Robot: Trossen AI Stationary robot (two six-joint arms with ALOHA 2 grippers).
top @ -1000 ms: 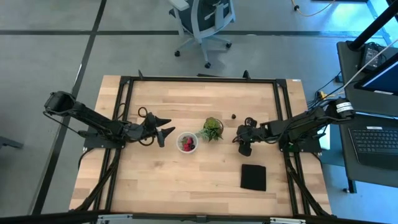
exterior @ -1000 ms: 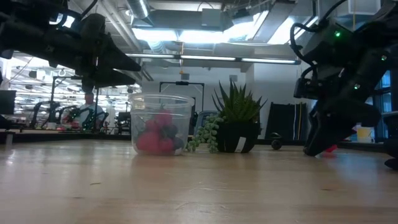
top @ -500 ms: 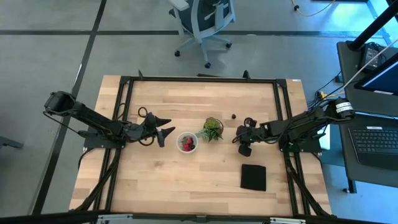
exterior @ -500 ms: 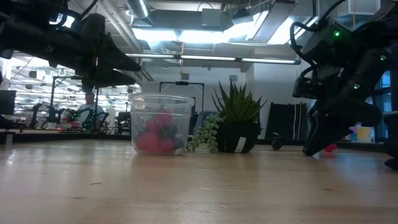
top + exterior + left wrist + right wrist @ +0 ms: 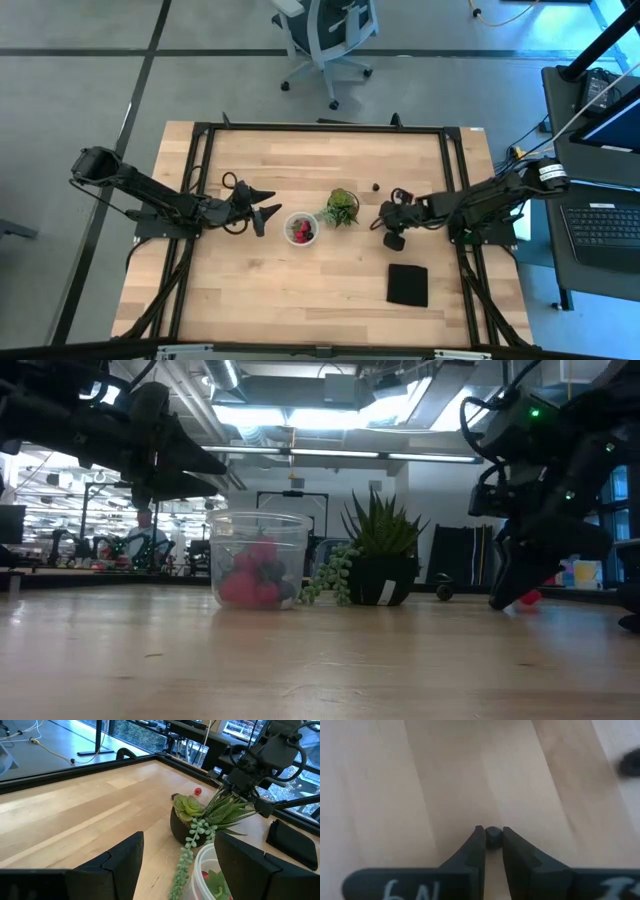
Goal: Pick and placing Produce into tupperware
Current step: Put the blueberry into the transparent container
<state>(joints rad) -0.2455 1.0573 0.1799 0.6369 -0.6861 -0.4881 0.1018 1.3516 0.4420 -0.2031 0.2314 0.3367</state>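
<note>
We're clamping the right gripper (image 5: 490,840) on a dark berry (image 5: 493,837) right of the succulent (image 5: 340,208) — lifting straight, fast; left gripper (image 5: 262,212) waiting, fingers apart.

1. Overhead view: even, bright light on the table (image 5: 320,290); shadows soft and faint.
2. Low view: ceiling strip lights (image 5: 300,415) glare from behind; both arms appear as dark silhouettes.
3. Right wrist view: soft focus, a blurred dark shape at one corner.
4. Left wrist view: near fingers (image 5: 127,855) slightly blurred.
</note>
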